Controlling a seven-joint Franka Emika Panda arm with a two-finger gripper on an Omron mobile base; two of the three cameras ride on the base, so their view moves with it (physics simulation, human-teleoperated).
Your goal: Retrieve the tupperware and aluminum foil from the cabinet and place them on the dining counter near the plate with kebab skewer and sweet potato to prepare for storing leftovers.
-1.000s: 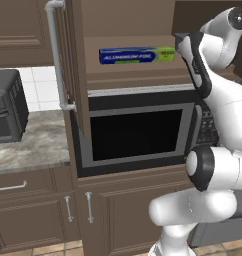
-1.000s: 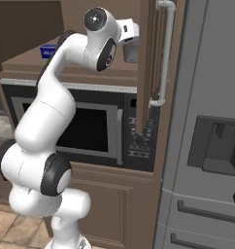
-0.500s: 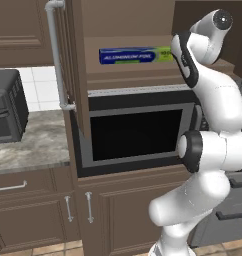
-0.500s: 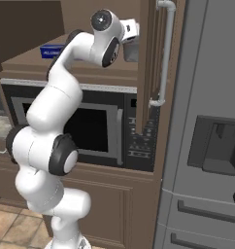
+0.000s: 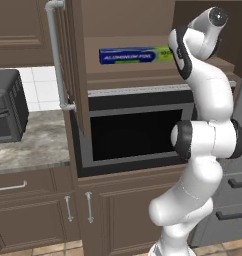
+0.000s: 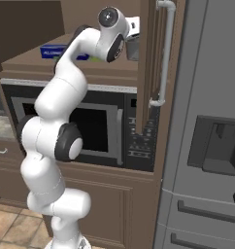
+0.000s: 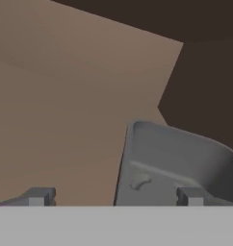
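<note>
In the left base view, I see the cabinet (image 5: pixel 75 65) open, its door swung out toward me with the long white bar handle (image 5: pixel 56 55) on its edge. The aluminum foil (image 5: pixel 135 55) lies on the cabinet shelf as a long blue box with a green right end, just left of my arm's upper links. Below the shelf sits a built-in microwave (image 5: pixel 135 132). Further left, a dark appliance (image 5: pixel 8 105) stands on a stone tabletop (image 5: pixel 30 145) along the wall.

In the right base view, my arm reaches up into the cabinet above the microwave (image 6: pixel 97 129). The tupperware (image 6: pixel 132 47) shows as a grey tub just beside the hand, at the right end of the shelf near the door. The foil (image 6: pixel 58 51) lies well to the left on the same shelf, partly behind the arm. A grey fridge (image 6: pixel 207 126) fills the right side.

In the hand view, the tub (image 7: pixel 181 163) is close ahead, low and right, its rim tilted in the frame. The pincer (image 7: pixel 113 199) has its two tips set wide apart, one at each side of the tub's near wall; I cannot tell whether they touch it.
</note>
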